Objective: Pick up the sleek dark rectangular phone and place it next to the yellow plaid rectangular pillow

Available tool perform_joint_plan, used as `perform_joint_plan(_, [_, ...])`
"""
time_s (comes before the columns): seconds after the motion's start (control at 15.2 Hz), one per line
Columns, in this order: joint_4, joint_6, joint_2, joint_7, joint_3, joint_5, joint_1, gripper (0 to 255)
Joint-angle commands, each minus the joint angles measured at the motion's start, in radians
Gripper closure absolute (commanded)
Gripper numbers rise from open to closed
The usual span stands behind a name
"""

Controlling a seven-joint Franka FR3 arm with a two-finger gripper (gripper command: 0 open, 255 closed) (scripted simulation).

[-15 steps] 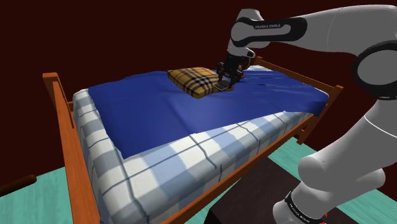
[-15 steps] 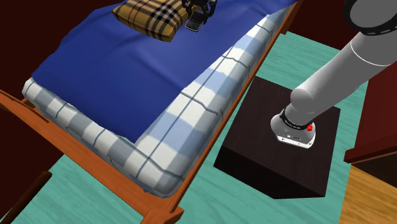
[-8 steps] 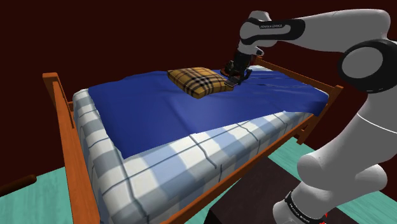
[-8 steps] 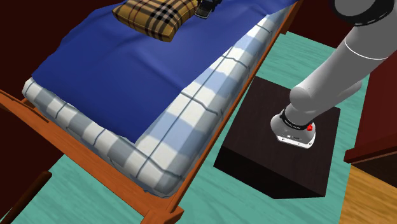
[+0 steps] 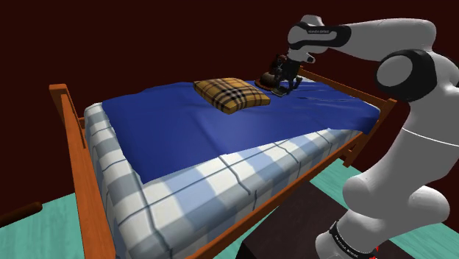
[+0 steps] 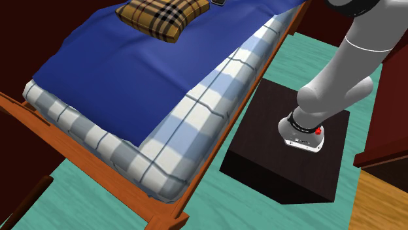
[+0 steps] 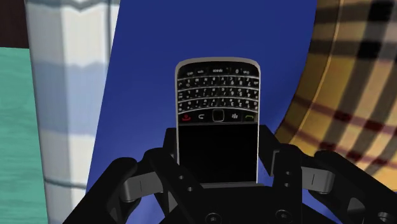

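Observation:
The dark phone [image 7: 217,121], with a keypad and a black screen, stands clasped between my gripper's [image 7: 217,162] black fingers [image 7: 167,147]. In the shoulder view my gripper [image 5: 283,79] hangs just above the blue blanket [image 5: 191,125], a short way to the right of the yellow plaid pillow [image 5: 232,94], close to the bed's far rail. The pillow [image 6: 160,16] lies flat near the top of the second exterior view, and a dark bit of the gripper [image 6: 219,2] shows at that view's top edge. In the wrist view the pillow [image 7: 356,95] lies beside the phone.
The bed has a wooden frame [image 5: 77,147] and a blue-and-white checked mattress [image 6: 196,111]. The white arm rises from a dark box stand [image 6: 288,153] on a teal floor [image 6: 216,202]. Dark red walls lie behind.
My gripper has moved to the shoulder view's right, away from the pillow's edge, taking the phone with it. It has slid almost out of the second exterior view's top.

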Motion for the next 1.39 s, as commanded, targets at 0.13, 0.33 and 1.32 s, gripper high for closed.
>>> perform_joint_plan(0.13, [0.133, -0.042, 0.097, -0.064, -0.029, -0.021, -0.03, 255])
perform_joint_plan(0.33, [0.264, -0.088, 0.185, -0.106, -0.047, -0.039, -0.046, 255])
perform_joint_plan(1.32, [0.119, 0.084, 0.215, -0.127, -0.057, -0.044, -0.065, 255])
